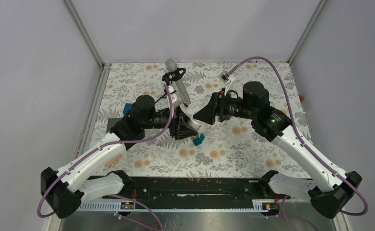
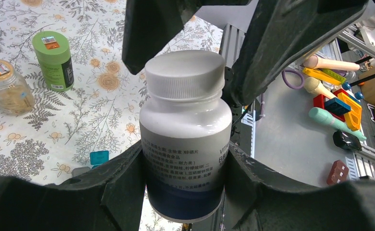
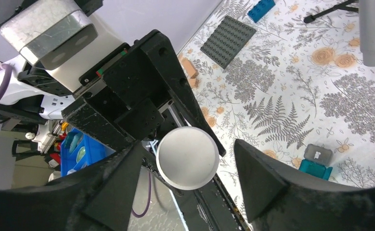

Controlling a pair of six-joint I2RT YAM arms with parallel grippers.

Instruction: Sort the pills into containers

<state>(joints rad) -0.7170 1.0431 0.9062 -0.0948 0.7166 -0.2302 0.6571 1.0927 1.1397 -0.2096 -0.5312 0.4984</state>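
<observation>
A white pill bottle [image 2: 185, 144] with a white screw cap [image 2: 184, 74] and a blue band at its base is held off the table. My left gripper [image 2: 185, 166] is shut on the bottle's body. My right gripper [image 3: 187, 151] is open, one finger on each side of the cap [image 3: 187, 157], with gaps on both sides. Its fingers [image 2: 149, 29] show above the cap in the left wrist view. In the top view the two grippers meet at mid-table, left [image 1: 184, 127] and right [image 1: 200, 115], and partly hide the bottle.
A green bottle [image 2: 54, 60] and a clear jar of tan pills [image 2: 5, 86] stand on the floral cloth. A small teal box [image 1: 198, 139] and a grey box [image 3: 317, 153] lie below the grippers. A microphone stand [image 1: 178, 84], a grey baseplate [image 3: 228, 42] and a blue brick [image 3: 261, 9] are nearby.
</observation>
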